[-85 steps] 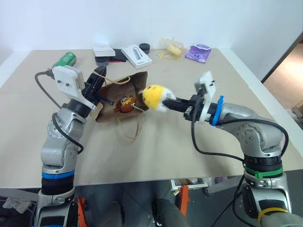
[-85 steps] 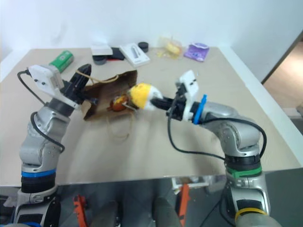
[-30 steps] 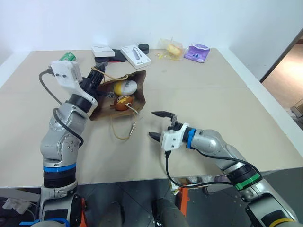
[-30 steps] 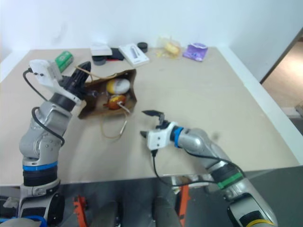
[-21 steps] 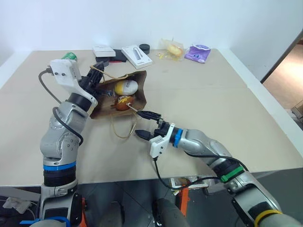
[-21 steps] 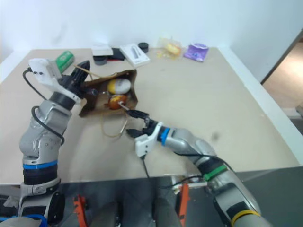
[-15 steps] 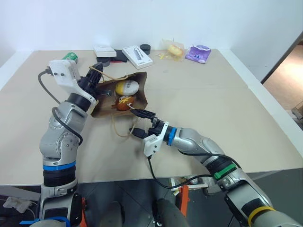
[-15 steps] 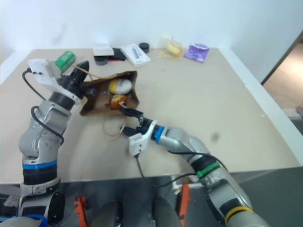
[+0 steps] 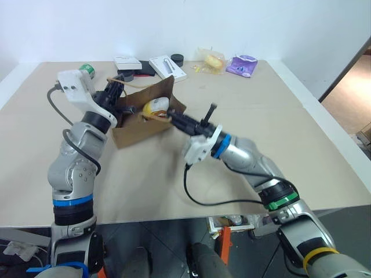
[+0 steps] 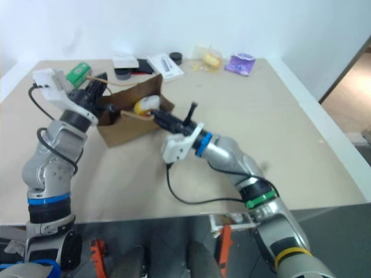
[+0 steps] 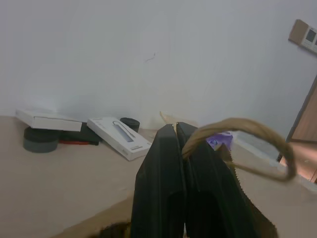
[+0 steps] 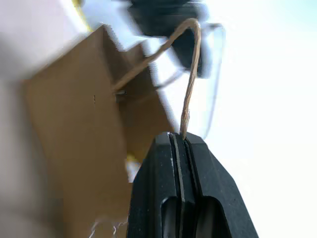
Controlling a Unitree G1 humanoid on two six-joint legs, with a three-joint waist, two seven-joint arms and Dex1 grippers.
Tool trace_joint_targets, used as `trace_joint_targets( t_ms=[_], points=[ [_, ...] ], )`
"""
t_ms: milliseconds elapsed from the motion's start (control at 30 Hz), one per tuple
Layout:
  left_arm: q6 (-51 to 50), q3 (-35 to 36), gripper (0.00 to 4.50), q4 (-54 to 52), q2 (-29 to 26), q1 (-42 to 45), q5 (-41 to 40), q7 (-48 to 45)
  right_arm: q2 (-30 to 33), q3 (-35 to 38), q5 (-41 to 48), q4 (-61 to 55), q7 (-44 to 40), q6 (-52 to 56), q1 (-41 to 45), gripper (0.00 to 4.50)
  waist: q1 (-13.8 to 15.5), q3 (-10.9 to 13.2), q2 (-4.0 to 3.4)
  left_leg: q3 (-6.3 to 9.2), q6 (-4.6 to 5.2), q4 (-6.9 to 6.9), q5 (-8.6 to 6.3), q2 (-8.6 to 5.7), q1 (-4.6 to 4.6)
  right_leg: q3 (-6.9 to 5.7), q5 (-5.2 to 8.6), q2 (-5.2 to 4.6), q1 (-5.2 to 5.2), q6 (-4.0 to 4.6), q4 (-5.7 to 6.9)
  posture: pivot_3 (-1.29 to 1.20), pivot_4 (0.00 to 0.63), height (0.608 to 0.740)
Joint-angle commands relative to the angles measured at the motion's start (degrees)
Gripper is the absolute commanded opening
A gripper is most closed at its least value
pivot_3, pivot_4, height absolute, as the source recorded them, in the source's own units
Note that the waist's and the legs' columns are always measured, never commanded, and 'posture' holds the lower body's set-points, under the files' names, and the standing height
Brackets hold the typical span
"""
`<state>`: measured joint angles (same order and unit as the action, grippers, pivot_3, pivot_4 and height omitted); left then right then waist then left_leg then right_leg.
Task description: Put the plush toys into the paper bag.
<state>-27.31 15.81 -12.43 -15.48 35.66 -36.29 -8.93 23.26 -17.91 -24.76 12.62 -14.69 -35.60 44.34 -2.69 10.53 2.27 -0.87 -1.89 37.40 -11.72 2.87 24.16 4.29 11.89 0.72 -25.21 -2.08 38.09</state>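
Kraft paper bag (image 9: 143,119) — mouth upward

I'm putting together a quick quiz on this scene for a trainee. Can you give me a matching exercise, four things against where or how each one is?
Things:
1. left tool
2. right tool
3. yellow-and-white plush toy
4. purple pouch

States:
A. lying near the table's far edge
B. inside the paper bag
C. shut on the bag's cord handle that rises over the brown paper
D. shut on the bag's other handle, with white boxes on the table behind it

Pairs: 1-D, 2-C, 3-B, 4-A
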Motion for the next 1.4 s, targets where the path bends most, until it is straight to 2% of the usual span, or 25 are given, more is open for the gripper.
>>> trace_joint_targets(
  t_ms=[33, 400, 467, 567, 667, 700, 733, 767, 833, 867, 900, 1000, 1167, 1233, 1300, 1367, 1400],
  points=[
    [-0.73, 1.63, 0.00, -1.48, -0.57, 1.88, -1.49, 1.13, 0.77, 3.62, 5.37, -4.69, -2.99, 2.68, 2.74, 0.07, 0.03, -0.01, 0.00, 0.01, 0.00, 0.00, 0.00, 0.00, -0.01, -0.01, 0.00, 0.00, 0.01, 0.00, -0.01, 0.00, 0.150, 0.740],
    [-6.88, 1.90, 0.00, -4.49, 0.06, -3.36, -6.22, 2.81, 0.05, 2.96, 9.31, -6.12, -10.10, 7.77, -0.19, 0.07, 0.03, 0.00, 0.00, 0.03, 0.00, -0.03, 0.00, 0.00, -0.02, -0.03, 0.00, -0.01, 0.02, 0.00, 0.00, 0.00, 0.150, 0.740],
    [-8.65, 2.15, 0.57, -5.13, -0.58, -4.21, -7.49, 2.84, 0.58, 2.62, 11.20, -7.29, -13.45, 9.49, -0.95, 0.00, 0.03, 0.00, 0.00, 0.02, 0.00, -0.02, 0.00, 0.00, -0.01, -0.03, 0.00, -0.01, 0.02, 0.00, 0.00, 0.00, 0.150, 0.740],
    [-11.40, 2.98, 1.73, -6.29, -1.79, -4.96, -10.09, 2.79, 0.94, 3.09, 14.24, -9.66, -17.20, 12.38, -2.06, 0.00, 0.00, 0.00, 0.00, 0.02, 0.01, -0.01, 0.01, 0.00, -0.02, -0.02, 0.00, -0.01, 0.03, 0.00, 0.00, 0.00, 0.150, 0.740],
    [-15.86, 4.60, 3.10, -7.46, -3.96, -5.72, -15.05, 2.30, 2.67, 3.66, 17.22, -13.58, -21.36, 15.67, -3.72, 0.94, 0.02, 0.00, 0.00, 0.04, 0.01, -0.02, 0.01, 0.02, -0.04, -0.05, 0.00, 0.01, 0.02, 0.00, 0.00, 0.00, 0.150, 0.740],
    [-17.22, 5.32, 3.56, -7.78, -4.78, -5.95, -16.97, 2.05, 3.52, 3.89, 18.40, -15.10, -22.88, 16.81, -4.39, 1.41, 0.03, 0.00, 0.00, 0.07, 0.01, -0.02, 0.01, 0.02, -0.04, -0.07, 0.01, 0.01, 0.03, 0.00, 0.00, 0.00, 0.150, 0.740],
    [-18.50, 5.95, 3.72, -7.92, -5.51, -6.12, -18.88, 1.81, 4.15, 4.15, 19.40, -16.35, -23.97, 17.75, -4.92, 1.60, 0.02, 0.00, 0.00, 0.07, 0.01, -0.02, 0.01, 0.02, -0.04, -0.07, 0.01, 0.01, 0.03, 0.00, 0.00, 0.00, 0.150, 0.740],
    [-19.76, 6.50, 4.39, -8.17, -6.58, -6.46, -20.75, 1.01, 4.90, 4.49, 20.41, -17.62, -24.97, 18.59, -5.45, 2.27, 0.04, 0.00, 0.00, 0.06, 0.01, -0.02, 0.01, 0.02, -0.04, -0.06, 0.01, 0.01, 0.03, 0.00, 0.00, 0.00, 0.150, 0.740],
    [-21.52, 7.58, 4.50, -8.47, -8.41, -7.16, -23.64, 0.16, 6.20, 5.09, 21.86, -19.71, -26.46, 19.88, -6.37, 2.56, 0.00, 0.00, 0.00, 0.04, 0.01, -0.02, 0.01, 0.02, -0.03, -0.06, 0.01, 0.00, 0.02, 0.00, 0.00, 0.00, 0.150, 0.740],
    [-22.88, 8.53, 4.50, -8.47, -10.25, -7.88, -25.73, -1.35, 7.07, 5.95, 24.09, -21.31, -27.70, 22.02, -7.11, 2.88, 0.00, 0.00, 0.00, 0.04, 0.01, -0.02, 0.01, 0.02, -0.03, -0.05, 0.01, 0.00, 0.02, 0.00, 0.00, 0.00, 0.150, 0.740],
    [-24.09, 9.21, 4.50, -8.40, -11.93, -8.51, -27.45, -2.72, 7.78, 6.74, 26.06, -22.62, -28.77, 24.06, -7.75, 3.48, 0.01, 0.00, 0.00, 0.04, 0.01, -0.02, 0.01, 0.02, -0.03, -0.06, 0.01, 0.01, 0.01, 0.00, 0.00, 0.00, 0.150, 0.740],
    [-26.67, 10.61, 4.50, -7.87, -18.04, -11.04, -30.79, -8.85, 8.82, 9.37, 33.45, -26.38, -31.28, 32.75, -9.54, 4.44, -0.02, 0.00, 0.00, 0.06, 0.02, -0.03, 0.01, 0.05, -0.06, -0.09, 0.06, 0.03, 0.01, 0.10, 0.02, 0.00, 0.150, 0.740],
    [-25.56, 10.07, 4.50, -7.32, -26.49, -15.98, -28.56, -20.83, 8.90, 12.06, 43.05, -30.72, -32.29, 45.88, -11.49, 4.44, -0.03, 0.01, 0.00, 0.04, 0.02, -0.06, 0.01, 0.06, -0.07, -0.11, 0.30, 0.02, -0.01, 0.49, 0.02, 0.00, 0.150, 0.740],
    [-22.17, 9.89, 4.50, -6.16, -30.20, -18.43, -24.71, -27.44, 10.13, 12.29, 50.08, -33.15, -32.88, 58.26, -12.32, 4.44, -0.04, 0.01, -0.01, 0.04, 0.02, -0.07, 0.01, 0.07, -0.06, -0.13, 0.33, 0.02, -0.02, 0.54, 0.03, 0.00, 0.150, 0.740],
    [-17.99, 9.01, 4.50, -5.49, -32.86, -20.45, -20.02, -32.84, 11.32, 12.18, 54.17, -34.99, -32.99, 66.71, -12.86, 3.91, -0.01, 0.01, -0.01, 0.03, 0.02, -0.08, 0.01, 0.09, -0.06, -0.15, 0.38, 0.01, -0.05, 0.63, 0.03, 0.00, 0.150, 0.740],
    [-13.29, 7.33, 4.50, -5.01, -33.83, -22.25, -15.20, -36.57, 10.69, 11.73, 55.60, -35.89, -32.00, 69.75, -12.97, 3.11, -0.01, 0.02, -0.02, 0.00, 0.02, -0.09, 0.01, 0.09, -0.06, -0.15, 0.40, 0.00, -0.07, 0.66, 0.03, 0.00, 0.150, 0.740],
    [-11.40, 6.68, 4.50, -4.72, -34.00, -23.07, -13.49, -38.19, 10.07, 11.41, 56.10, -36.20, -31.33, 71.10, -12.88, 2.85, -0.01, 0.02, -0.04, -0.01, 0.02, -0.09, 0.01, 0.09, -0.06, -0.15, 0.41, 0.00, -0.07, 0.68, 0.02, 0.00, 0.150, 0.740]
  ],
)
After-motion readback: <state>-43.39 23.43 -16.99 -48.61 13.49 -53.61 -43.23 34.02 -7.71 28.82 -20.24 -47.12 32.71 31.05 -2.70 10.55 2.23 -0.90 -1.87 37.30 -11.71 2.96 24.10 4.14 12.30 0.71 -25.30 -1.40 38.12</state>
